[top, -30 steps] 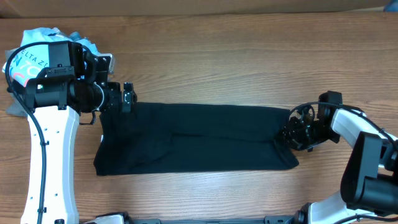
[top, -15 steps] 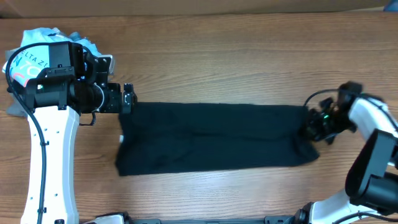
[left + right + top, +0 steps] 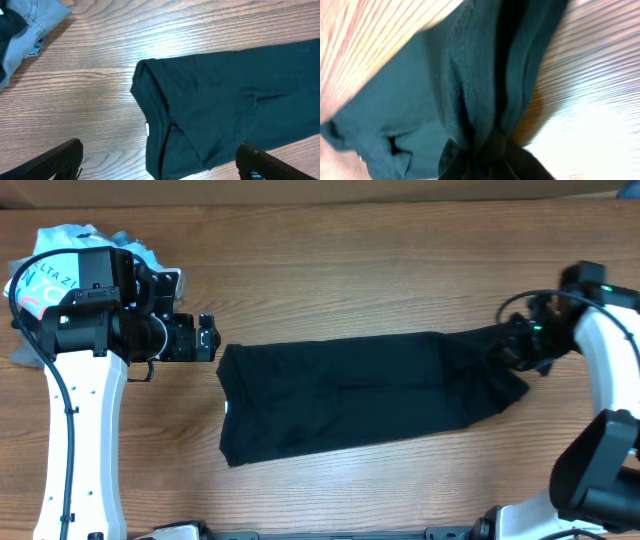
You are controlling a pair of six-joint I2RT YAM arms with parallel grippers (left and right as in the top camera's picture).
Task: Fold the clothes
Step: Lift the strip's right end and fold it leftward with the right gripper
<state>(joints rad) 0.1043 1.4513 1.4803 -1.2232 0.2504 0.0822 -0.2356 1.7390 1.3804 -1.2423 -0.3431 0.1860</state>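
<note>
The clothes, a plain black T-shirt (image 3: 350,395), lie folded into a long band across the middle of the table, tilted up toward the right. My right gripper (image 3: 512,345) is shut on the shirt's right end, and the fabric (image 3: 470,85) bunches between its jaws in the right wrist view. My left gripper (image 3: 207,338) is open just left of the shirt's left end and touches nothing. In the left wrist view the shirt's left end (image 3: 190,120) lies between and beyond the wide-spread fingers (image 3: 60,159), with a small white tag (image 3: 147,129) showing.
A light blue garment with lettering (image 3: 50,265) lies in a heap at the far left, partly under the left arm; a blue-grey edge of cloth (image 3: 30,25) shows in the left wrist view. Bare wood lies beyond and before the shirt.
My right gripper has closed on the shirt's right end and dragged it to the right and away. The whole shirt slid right, off from my left gripper, which stayed in place.
</note>
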